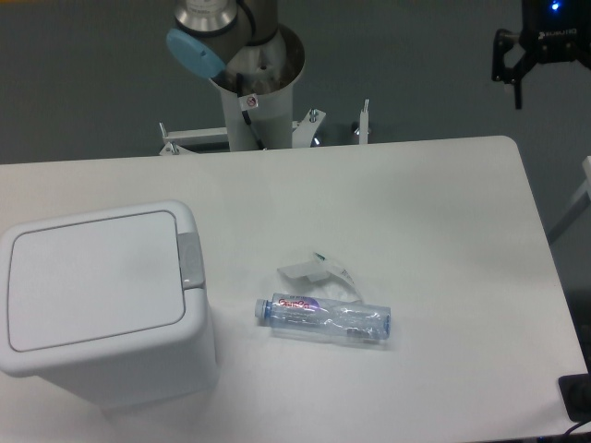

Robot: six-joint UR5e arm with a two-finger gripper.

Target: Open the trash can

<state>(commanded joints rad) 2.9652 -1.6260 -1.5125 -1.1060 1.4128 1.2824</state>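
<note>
White trash can (pixel 97 295) lid shut; fingers (pixel 513 72) spread, far.

trash can (pixel 97 300) lid shut, bottle (pixel 323 319) beside

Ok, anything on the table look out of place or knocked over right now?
The clear plastic bottle lies on its side right of the trash can, with a crumpled white scrap behind it. The can's lid is shut.

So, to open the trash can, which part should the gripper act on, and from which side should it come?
Probably the grey push-button on the right rim of the trash can, pressed from above: it faces upward beside the closed flat lid, which shows no handle to grip. The gripper sits far away, top right.
</note>
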